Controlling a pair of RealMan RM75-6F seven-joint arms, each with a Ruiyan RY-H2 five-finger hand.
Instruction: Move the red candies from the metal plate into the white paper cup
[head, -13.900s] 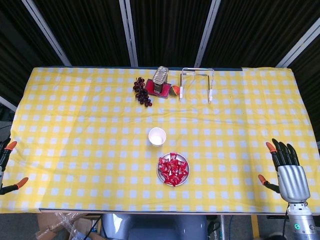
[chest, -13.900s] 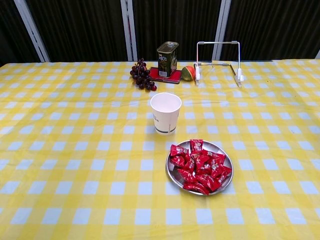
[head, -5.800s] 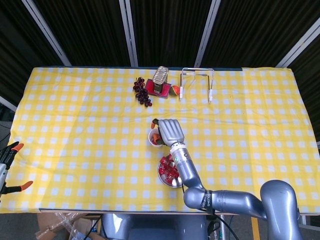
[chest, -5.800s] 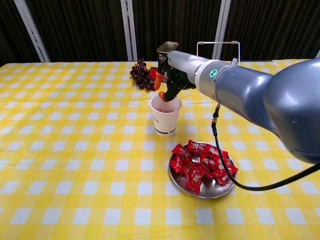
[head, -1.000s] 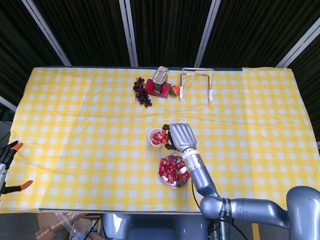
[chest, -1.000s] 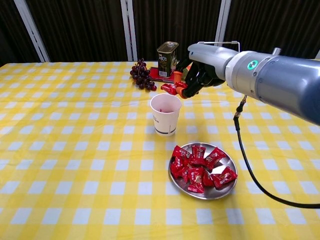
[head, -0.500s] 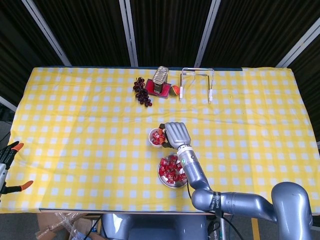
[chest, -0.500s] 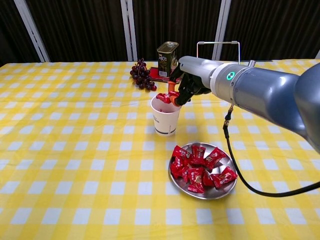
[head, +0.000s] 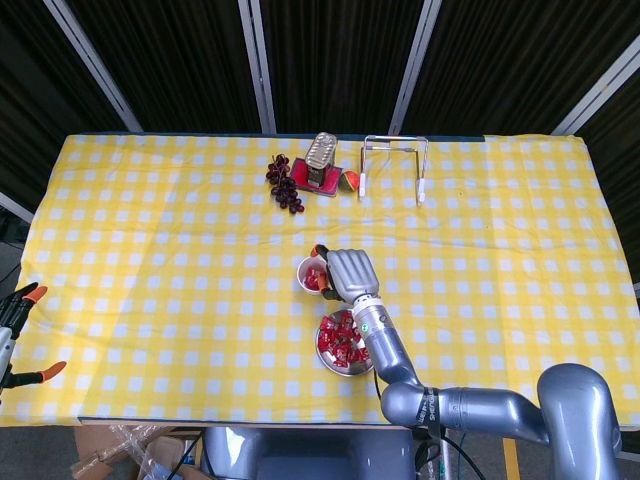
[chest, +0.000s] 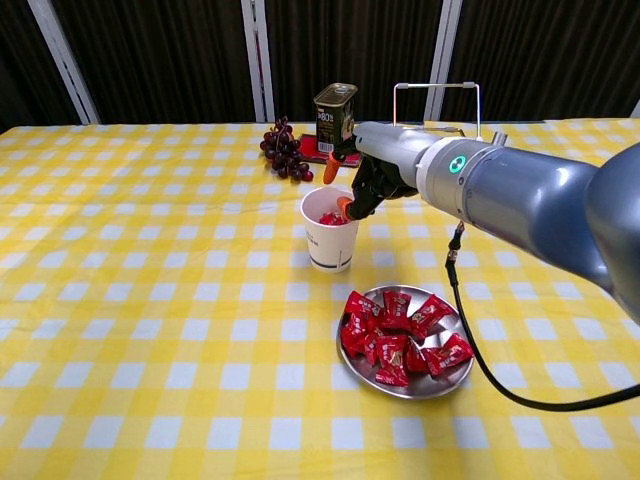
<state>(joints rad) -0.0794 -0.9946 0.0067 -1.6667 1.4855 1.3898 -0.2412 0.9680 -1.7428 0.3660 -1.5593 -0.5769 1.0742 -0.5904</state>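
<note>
The white paper cup (chest: 330, 245) stands mid-table with red candy (chest: 331, 218) showing inside it. My right hand (chest: 365, 180) hovers over the cup's far right rim, its orange-tipped fingers (chest: 345, 208) spread and nothing between them. In the head view the same right hand (head: 350, 272) covers the right side of the cup (head: 311, 276). Just in front of the cup, the metal plate (chest: 441, 384) carries a heap of red candies (chest: 395, 335); from above the plate (head: 325, 358) and candies (head: 338, 340) lie partly under my forearm. My left hand (head: 17, 335) rests open at the table's near left edge.
At the back of the table stand a dark tin (chest: 335, 117) on a red base, a bunch of dark grapes (chest: 283, 150) and a wire rack (chest: 436, 118). A black cable (chest: 470, 330) hangs from my right arm beside the plate.
My right hand carried a red candy from right of the cup to over its rim, then spread its fingers. The candy now lies inside the cup.
</note>
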